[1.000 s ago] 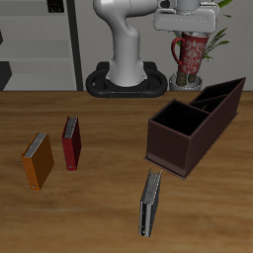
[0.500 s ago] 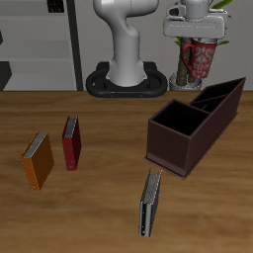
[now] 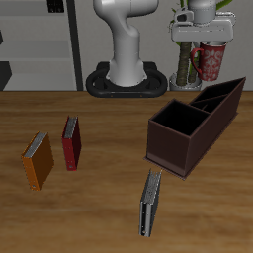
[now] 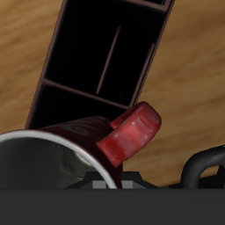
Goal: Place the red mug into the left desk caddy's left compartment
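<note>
Red patterned ceramic mug (image 3: 210,61) hangs gripped in the robot's jaws, up above the taller back end of the long maroon-brown desk caddy (image 3: 194,126) on the table.

A simulated study or office, with a robot mounted at the desk. The wooden tabletop (image 3: 99,212) fills the lower part of the frame and carries 3 books: an orange one (image 3: 38,160), a red one (image 3: 71,142) and a grey one (image 3: 150,203). A dark caddy (image 3: 194,125) stands at the right. Behind, grey shelves (image 3: 40,40) fill the upper left, and a potted plant (image 3: 186,49) shows at the upper right.
</note>
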